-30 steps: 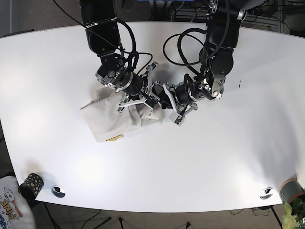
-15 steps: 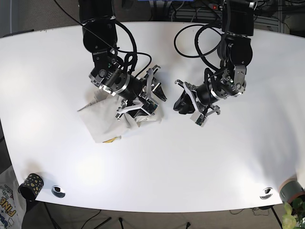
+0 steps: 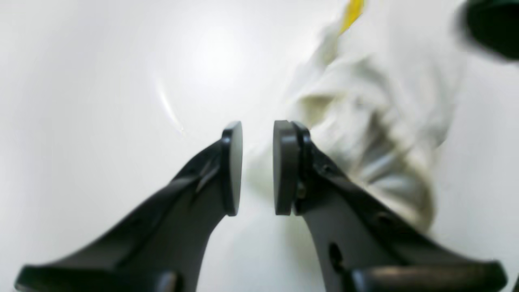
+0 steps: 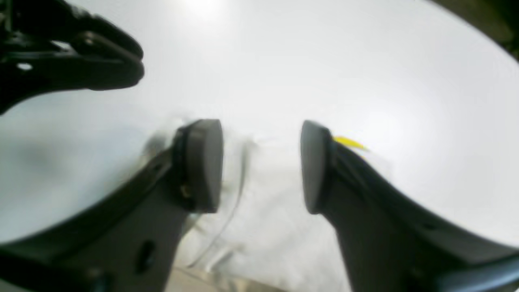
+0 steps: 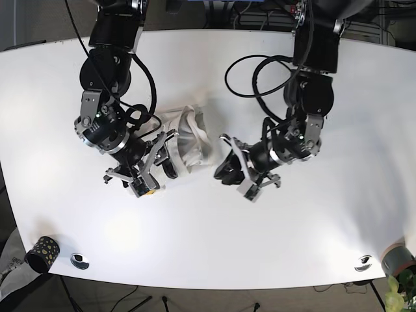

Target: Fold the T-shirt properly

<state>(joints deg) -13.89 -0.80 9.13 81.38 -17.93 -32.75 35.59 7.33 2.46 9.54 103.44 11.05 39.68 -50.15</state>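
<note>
Right gripper [image 4: 261, 166] is half open over the bunched T-shirt [image 5: 187, 138]; left gripper [image 3: 257, 168] hovers slightly open, empty, beside it above the desk [image 5: 325, 234].

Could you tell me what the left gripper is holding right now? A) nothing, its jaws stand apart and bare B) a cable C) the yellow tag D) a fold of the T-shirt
A: the left gripper shows clear space between its pads, with the T-shirt lying beyond it.

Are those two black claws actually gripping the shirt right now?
No. Both tools are open and empty: the left tool hovers beside the T-shirt, the right tool hovers over it.
</note>
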